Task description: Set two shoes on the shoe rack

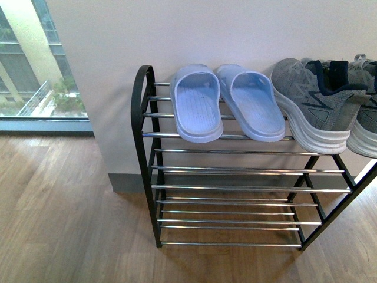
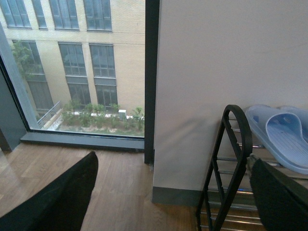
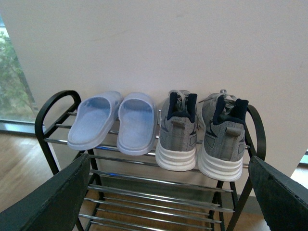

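Observation:
The shoe rack (image 1: 235,188) stands against the white wall, black frame with chrome bars. On its top tier lie two pale blue slides (image 1: 197,103) (image 1: 252,101) and, to their right, two grey sneakers (image 1: 315,103) (image 1: 366,118). The right wrist view shows all of them side by side on the top tier: slides (image 3: 94,120) (image 3: 137,122), sneakers (image 3: 178,132) (image 3: 222,137), rack (image 3: 159,185). My right gripper (image 3: 168,202) is open and empty, in front of the rack. My left gripper (image 2: 175,192) is open and empty, by the rack's left end (image 2: 236,144); one slide (image 2: 284,137) shows there.
Wood floor (image 1: 59,224) lies in front of and left of the rack. A floor-level window (image 1: 29,65) is at the far left, its dark frame (image 2: 151,77) next to the wall. The rack's lower tiers (image 1: 235,221) carry nothing.

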